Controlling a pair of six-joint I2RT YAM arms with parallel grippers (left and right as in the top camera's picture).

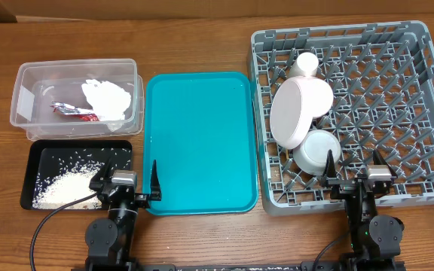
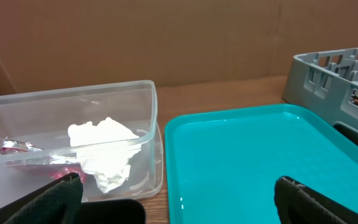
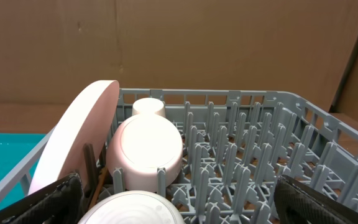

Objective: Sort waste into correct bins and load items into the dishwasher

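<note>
Left gripper (image 2: 178,193) spread wide, empty, at the glossy teal tray's (image 2: 253,155) near edge. Ahead-left, clear tub (image 2: 138,99) holds crumpled white tissue (image 2: 104,149) and red wrapper (image 2: 17,147). Right gripper (image 3: 179,196) spread, empty. Just ahead, smooth pink plate (image 3: 79,137), round whitish bowl (image 3: 145,152) and cup (image 3: 148,107) sit in grey pegged rack (image 3: 260,155).

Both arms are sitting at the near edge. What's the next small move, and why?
Probably just lift the right pincer for a better look into the rack: tissue and wrapper are in the clear tub, rice in the black tray, plate, bowl and cup racked, but the chopsticks show only as thin brown slivers beside the plate.
</note>
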